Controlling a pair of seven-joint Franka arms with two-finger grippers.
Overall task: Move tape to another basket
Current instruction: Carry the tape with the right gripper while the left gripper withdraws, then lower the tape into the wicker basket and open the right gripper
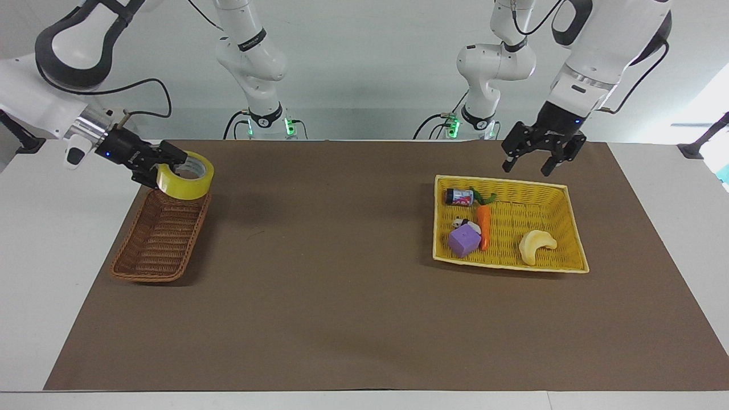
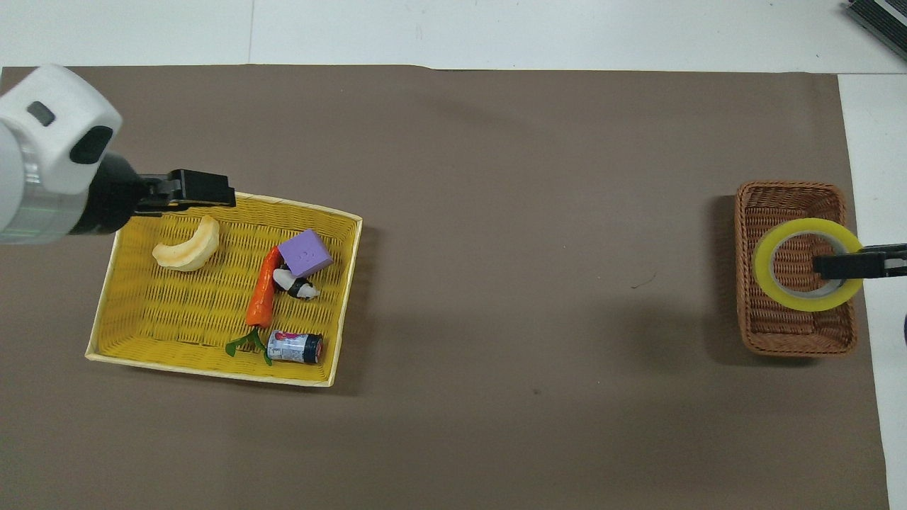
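The tape, a yellow roll with a pale core, hangs flat in my right gripper, which is shut on its wall with one finger inside the ring. It is held well above the brown wicker basket. In the overhead view the tape covers the middle of the basket, with the right gripper across its rim. My left gripper is open and empty over the yellow tray's edge farther from the robots; it also shows in the overhead view.
The yellow woven tray at the left arm's end holds a pale banana toy, a carrot, a purple cube and a small can. A brown mat covers the table.
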